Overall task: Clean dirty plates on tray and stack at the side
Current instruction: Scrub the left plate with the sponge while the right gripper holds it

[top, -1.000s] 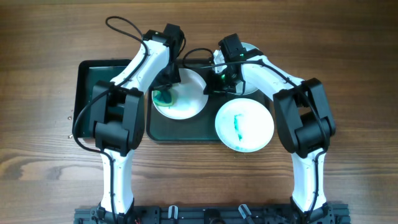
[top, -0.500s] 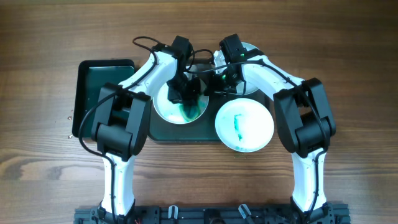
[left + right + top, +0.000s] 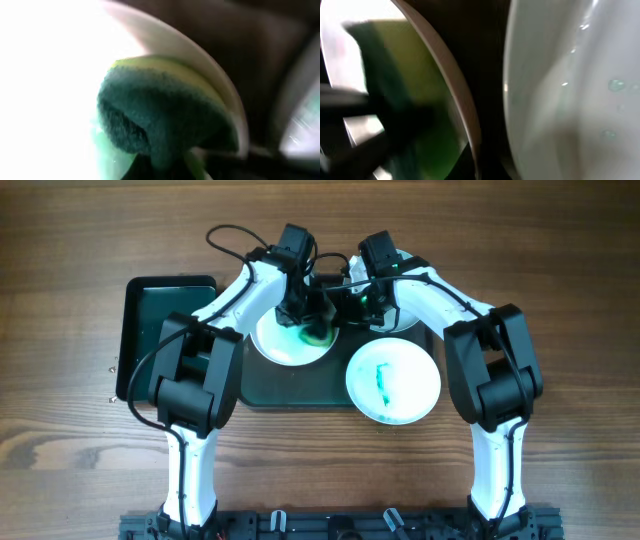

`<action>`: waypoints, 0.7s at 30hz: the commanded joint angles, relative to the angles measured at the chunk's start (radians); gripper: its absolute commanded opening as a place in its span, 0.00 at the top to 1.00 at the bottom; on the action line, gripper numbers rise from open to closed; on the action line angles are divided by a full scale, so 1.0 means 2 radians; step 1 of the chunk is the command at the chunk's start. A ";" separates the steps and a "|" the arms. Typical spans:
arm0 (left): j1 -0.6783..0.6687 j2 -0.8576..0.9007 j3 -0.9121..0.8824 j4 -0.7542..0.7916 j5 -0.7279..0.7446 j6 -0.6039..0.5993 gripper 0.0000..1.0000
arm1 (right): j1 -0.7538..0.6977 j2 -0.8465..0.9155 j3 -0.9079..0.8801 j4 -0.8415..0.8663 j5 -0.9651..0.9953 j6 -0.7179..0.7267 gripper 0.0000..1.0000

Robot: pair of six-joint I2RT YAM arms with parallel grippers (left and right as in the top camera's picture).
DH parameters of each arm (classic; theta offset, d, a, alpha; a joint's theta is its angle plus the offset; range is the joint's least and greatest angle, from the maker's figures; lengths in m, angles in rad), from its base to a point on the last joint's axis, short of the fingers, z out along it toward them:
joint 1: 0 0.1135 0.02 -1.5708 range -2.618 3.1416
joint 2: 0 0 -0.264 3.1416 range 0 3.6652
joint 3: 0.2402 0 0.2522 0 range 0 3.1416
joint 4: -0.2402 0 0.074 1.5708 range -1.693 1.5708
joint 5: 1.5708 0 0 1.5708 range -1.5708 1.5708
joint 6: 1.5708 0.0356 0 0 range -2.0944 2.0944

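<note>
A white plate [image 3: 282, 348] lies on the left part of the dark green tray [image 3: 290, 388]. My left gripper [image 3: 308, 330] is shut on a green and yellow sponge [image 3: 160, 115], pressed on this plate [image 3: 50, 75] near its far right rim, with a green smear beside it. My right gripper [image 3: 346, 304] is at the same plate's right rim [image 3: 455, 85] and looks closed on it. A second plate [image 3: 393, 380] with a teal smear lies at the tray's front right. A third plate [image 3: 398, 322] lies under the right arm and also shows in the right wrist view [image 3: 570, 100].
A smaller dark tray [image 3: 165, 330] stands on the wooden table to the left of the big tray. Both arms meet over the back of the big tray, with cables above them.
My left gripper has swept the sponge from the plate's left side to its far right part, spreading the green smear. The right gripper has stayed at the rim.
</note>
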 commanded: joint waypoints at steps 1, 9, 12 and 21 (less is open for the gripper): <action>0.016 0.009 -0.002 -0.036 -0.242 -0.062 0.96 | 0.012 0.018 -0.008 -0.011 -0.010 -0.001 0.96; 0.016 0.009 -0.002 -0.151 -0.181 -0.057 0.96 | 0.012 0.018 -0.008 -0.009 -0.009 -0.001 0.96; 0.016 0.009 -0.002 -0.146 0.025 0.098 0.96 | 0.012 0.018 -0.008 -0.009 -0.009 -0.001 0.96; 0.019 0.009 -0.002 -0.060 0.098 0.130 0.96 | 0.012 0.018 -0.008 -0.009 -0.009 -0.001 0.96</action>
